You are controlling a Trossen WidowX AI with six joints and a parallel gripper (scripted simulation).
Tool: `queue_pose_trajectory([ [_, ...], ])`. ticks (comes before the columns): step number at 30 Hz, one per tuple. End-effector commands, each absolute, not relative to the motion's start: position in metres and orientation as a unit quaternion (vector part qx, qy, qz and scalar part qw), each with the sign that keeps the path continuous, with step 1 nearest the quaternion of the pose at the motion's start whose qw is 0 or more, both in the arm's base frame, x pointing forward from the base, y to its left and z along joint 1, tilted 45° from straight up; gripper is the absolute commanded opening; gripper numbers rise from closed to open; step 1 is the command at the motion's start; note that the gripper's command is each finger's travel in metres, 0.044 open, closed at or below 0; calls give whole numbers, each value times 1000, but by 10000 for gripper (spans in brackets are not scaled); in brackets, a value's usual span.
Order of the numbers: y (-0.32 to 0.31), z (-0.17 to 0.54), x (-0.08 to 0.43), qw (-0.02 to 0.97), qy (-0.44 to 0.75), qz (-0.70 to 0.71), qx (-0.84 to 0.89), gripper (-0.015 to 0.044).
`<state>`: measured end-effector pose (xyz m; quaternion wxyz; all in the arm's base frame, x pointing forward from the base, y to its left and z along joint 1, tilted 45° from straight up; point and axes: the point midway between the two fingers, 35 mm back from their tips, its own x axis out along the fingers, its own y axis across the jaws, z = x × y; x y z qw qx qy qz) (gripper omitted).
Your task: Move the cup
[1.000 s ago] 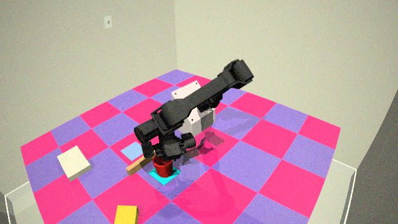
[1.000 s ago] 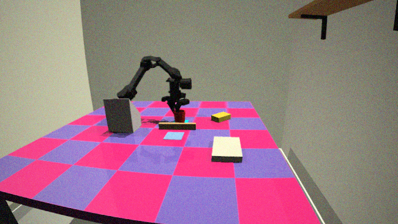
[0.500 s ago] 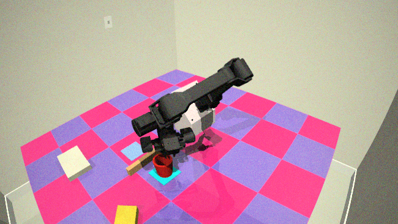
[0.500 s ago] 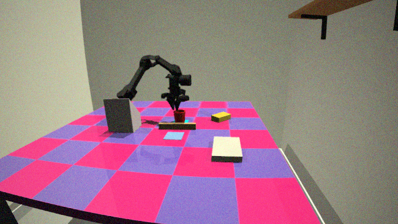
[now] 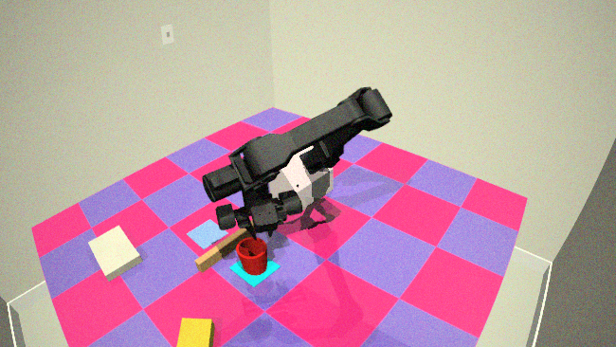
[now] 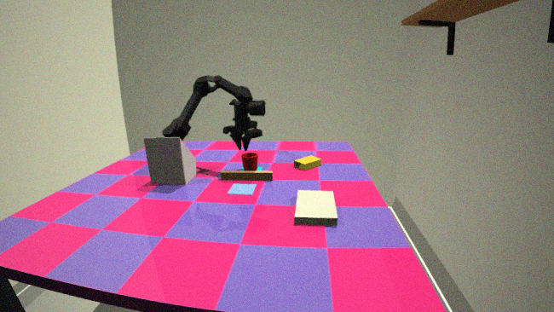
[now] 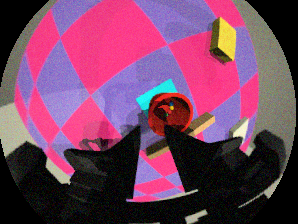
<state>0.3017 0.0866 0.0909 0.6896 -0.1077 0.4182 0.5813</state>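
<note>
The red cup (image 5: 253,263) (image 6: 250,163) (image 7: 183,122) stands upright on the cyan pad (image 5: 254,281) (image 6: 258,169) (image 7: 159,92). A few small coloured marbles (image 7: 171,106) show inside it in the wrist view. The light-blue pad (image 5: 207,233) (image 6: 242,189) is bare, on the other side of the wooden bar. My gripper (image 5: 262,235) (image 6: 243,149) (image 7: 152,128) is partly open with nothing between its fingers. Its fingertips are above the cup's rim and off to one side, clear of the cup in the exterior view.
The wooden bar (image 5: 206,262) (image 6: 247,176) (image 7: 202,122) lies between the two pads, close to the cup. A cream block (image 5: 115,251) (image 6: 315,207), a yellow block (image 5: 195,332) (image 6: 308,162) (image 7: 225,40) and a larger grey block (image 6: 164,162) also stand on the checkered table.
</note>
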Motion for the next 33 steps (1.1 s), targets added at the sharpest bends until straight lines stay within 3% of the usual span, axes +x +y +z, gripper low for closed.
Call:
queue_pose_trajectory([
  [1, 87, 91, 302, 690, 419, 581, -107, 233],
  [9, 82, 95, 303, 690, 419, 581, -108, 440],
  [33, 43, 132, 301, 692, 417, 579, -109, 440],
])
